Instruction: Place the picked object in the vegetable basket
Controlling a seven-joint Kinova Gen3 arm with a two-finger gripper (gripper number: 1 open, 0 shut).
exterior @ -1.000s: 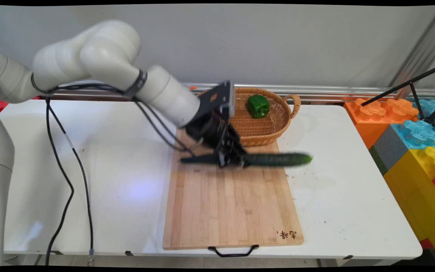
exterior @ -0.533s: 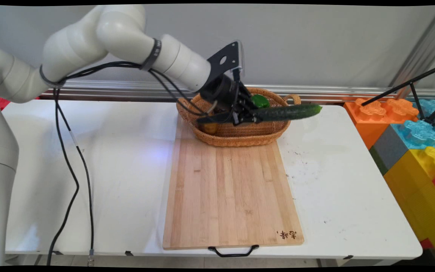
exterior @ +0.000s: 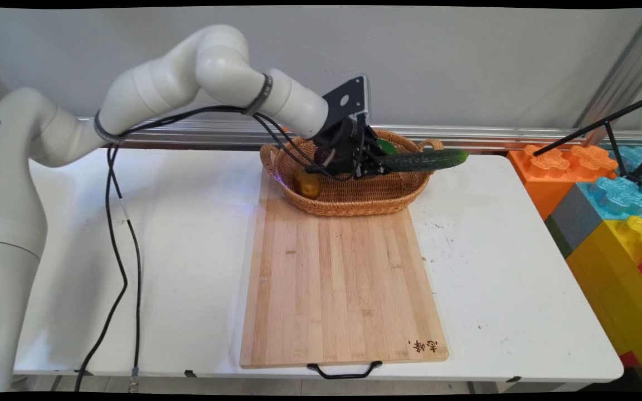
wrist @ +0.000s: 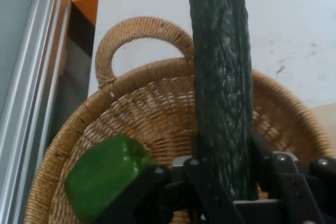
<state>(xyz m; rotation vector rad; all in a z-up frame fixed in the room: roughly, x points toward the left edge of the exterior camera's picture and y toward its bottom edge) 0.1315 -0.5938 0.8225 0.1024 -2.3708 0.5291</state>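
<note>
My gripper [exterior: 370, 165] is shut on a long dark green cucumber [exterior: 424, 160], holding it level over the wicker basket [exterior: 354, 195]. The cucumber's free end reaches past the basket's right handle [exterior: 431, 146]. In the hand view the cucumber [wrist: 223, 77] runs up the middle from between my fingers [wrist: 262, 156], above the basket's weave [wrist: 152, 124] and its handle [wrist: 139, 30]. A green bell pepper [wrist: 107, 174] lies in the basket, mostly hidden behind the hand in the main view [exterior: 386, 146]. A brownish-yellow fruit [exterior: 307, 185] sits at the basket's left side.
A wooden cutting board [exterior: 340, 287] lies bare in front of the basket on the white table [exterior: 159, 234]. Large coloured toy blocks [exterior: 605, 195] stand off the right edge. Black cables [exterior: 123, 250] hang from the arm on the left. A tripod leg [exterior: 594, 125] crosses at upper right.
The gripper has lifted the cucumber off the cutting board and carried it back to above the basket, then lowered it slightly; the fruit in the basket is now uncovered.
</note>
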